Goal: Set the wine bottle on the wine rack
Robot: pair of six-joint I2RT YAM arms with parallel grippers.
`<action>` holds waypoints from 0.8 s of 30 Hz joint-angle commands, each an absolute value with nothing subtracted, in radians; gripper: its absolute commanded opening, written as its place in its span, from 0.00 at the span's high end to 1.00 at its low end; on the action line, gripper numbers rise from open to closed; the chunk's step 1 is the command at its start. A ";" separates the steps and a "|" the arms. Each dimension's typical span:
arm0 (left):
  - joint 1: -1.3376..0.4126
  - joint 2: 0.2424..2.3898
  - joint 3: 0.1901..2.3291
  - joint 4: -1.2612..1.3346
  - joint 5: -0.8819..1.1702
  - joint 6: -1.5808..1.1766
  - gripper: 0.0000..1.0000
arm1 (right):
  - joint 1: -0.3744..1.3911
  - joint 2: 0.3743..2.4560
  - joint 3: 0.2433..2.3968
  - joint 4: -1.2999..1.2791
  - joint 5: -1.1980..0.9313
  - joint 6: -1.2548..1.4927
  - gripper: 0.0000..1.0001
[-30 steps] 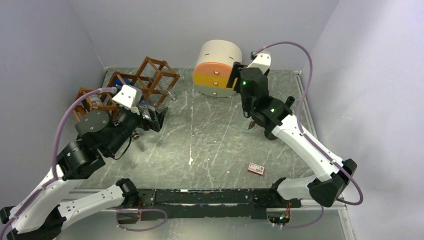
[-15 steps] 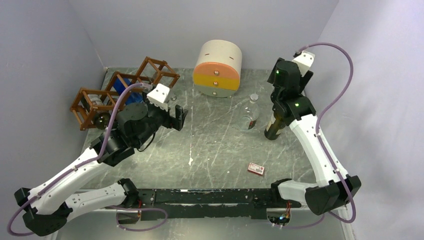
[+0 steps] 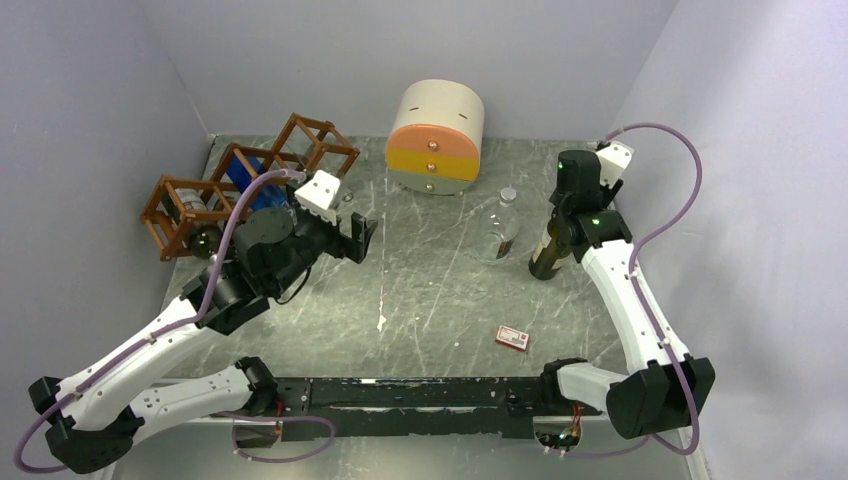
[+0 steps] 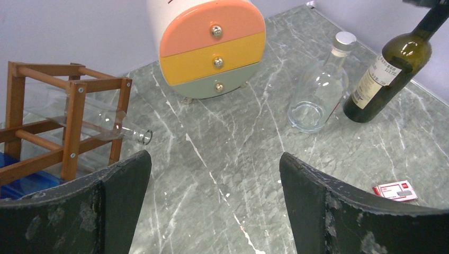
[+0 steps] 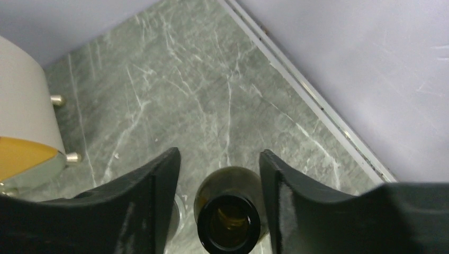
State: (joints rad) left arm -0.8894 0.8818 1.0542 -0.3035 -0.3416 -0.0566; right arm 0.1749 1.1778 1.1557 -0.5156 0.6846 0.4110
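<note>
The dark green glass wine bottle (image 4: 386, 79) stands on its base at the right of the table, well apart from the rack. Its long axis is upright and its uncorked round mouth points straight up; a pale paper label wraps the smooth cylindrical body. The right gripper (image 5: 218, 156) hangs over it, its black fingers partly open astride the neck, with a gap visible on at least one side. Just left of it stands a clear glass bottle with a silver cap (image 4: 317, 95). The table (image 3: 420, 280) is grey-green veined marble. At far centre sits a round cream cabinet with orange, yellow and grey-green drawers (image 3: 435, 140). The reddish-brown wine rack of thin wooden sticks (image 4: 74, 121) is at far left, with a clear bottle (image 4: 106, 121) lying in one cell. The left gripper (image 4: 212, 159) hovers near it, spread wide and empty.
</note>
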 commanded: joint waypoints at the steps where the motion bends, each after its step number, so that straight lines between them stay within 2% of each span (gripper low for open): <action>1: -0.893 0.865 1.017 -0.241 -0.304 -0.054 0.05 | 0.167 1.149 1.148 -0.572 0.683 0.435 0.52; 4: -0.893 0.862 1.011 -0.239 -0.293 -0.065 0.05 | 0.167 1.145 1.161 -0.600 0.718 0.427 0.67; 7: -0.894 0.861 1.006 -0.235 -0.283 -0.070 0.05 | 0.168 1.140 1.186 -0.619 0.741 0.411 0.89; 10: -0.893 0.864 1.005 -0.227 -0.275 -0.078 0.05 | 0.168 1.141 1.230 -0.636 0.751 0.393 1.00; 16: -0.893 0.878 0.982 -0.173 -0.215 -0.096 0.05 | 0.169 1.115 1.312 -0.669 0.670 0.366 1.00; 24: -0.893 0.966 0.949 -0.058 -0.138 -0.106 0.05 | 0.170 1.066 1.354 -0.754 0.356 0.355 1.00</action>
